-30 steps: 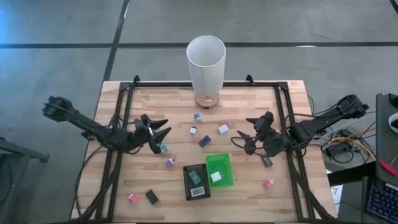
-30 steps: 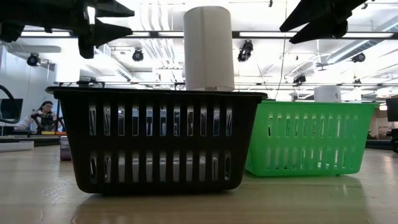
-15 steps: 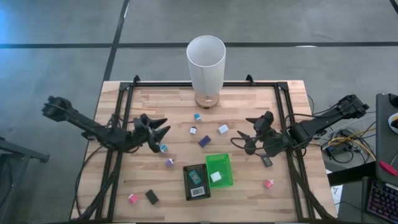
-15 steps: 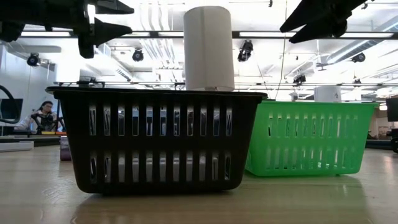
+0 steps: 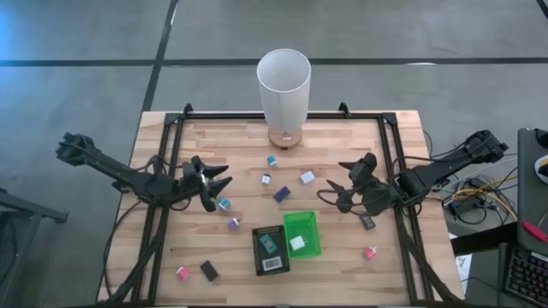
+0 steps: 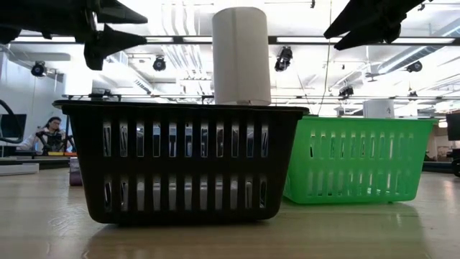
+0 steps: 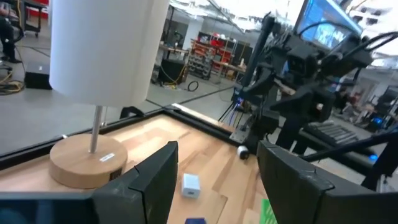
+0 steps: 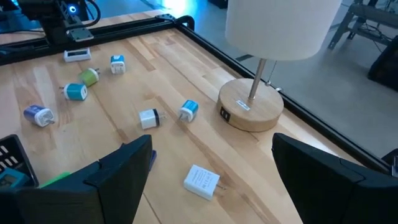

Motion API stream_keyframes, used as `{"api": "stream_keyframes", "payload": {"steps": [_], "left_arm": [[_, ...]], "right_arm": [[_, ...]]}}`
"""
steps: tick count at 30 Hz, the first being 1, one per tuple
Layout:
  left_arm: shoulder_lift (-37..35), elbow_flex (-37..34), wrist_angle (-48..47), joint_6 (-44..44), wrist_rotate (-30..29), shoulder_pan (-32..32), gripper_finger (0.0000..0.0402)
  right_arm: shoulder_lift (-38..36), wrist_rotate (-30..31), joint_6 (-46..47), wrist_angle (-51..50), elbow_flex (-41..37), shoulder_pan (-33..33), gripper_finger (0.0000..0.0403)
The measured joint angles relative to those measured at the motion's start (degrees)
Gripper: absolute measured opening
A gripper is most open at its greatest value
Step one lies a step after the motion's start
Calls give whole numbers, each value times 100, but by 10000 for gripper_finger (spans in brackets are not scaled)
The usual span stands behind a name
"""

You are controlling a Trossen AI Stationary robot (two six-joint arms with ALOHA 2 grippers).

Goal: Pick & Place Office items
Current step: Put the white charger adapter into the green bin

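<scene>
Teal and white, the small office item nearest your left gripper lies on the bare wood just beside and slightly toward the front edge from the fingertips; a purple one sits a little farther the same way. Its long axis is too small to read in the high view. The left gripper hangs above the table with its fingers spread and nothing between them, as the left wrist view confirms. Other office items are scattered mid-table: a blue-and-white plug, a white plug and a flat white block, all near the lamp base. A white block already lies in the green tray; the black tray stands touching it. Your right gripper waits over the right half of the table, fingers spread and empty, with a dark item just beside it. For the teal piece, the left arm is clearly nearer; judge the coming move as a short descent forward.
</scene>
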Motion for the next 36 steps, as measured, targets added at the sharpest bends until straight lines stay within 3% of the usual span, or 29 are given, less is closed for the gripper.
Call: {"api": "stream_keyframes", "payload": {"steps": [10,15,36], "left_arm": [[95,0,-3,-38,1,0,225],[95,0,-1,-523,7,0,225],[106,0,0,-435,24,0,225]], "right_arm": [[0,35,11,35,-2,-10,325],[0,50,-9,316,-2,-60,325],[0,47,-773,990,-2,-153,325]]}}
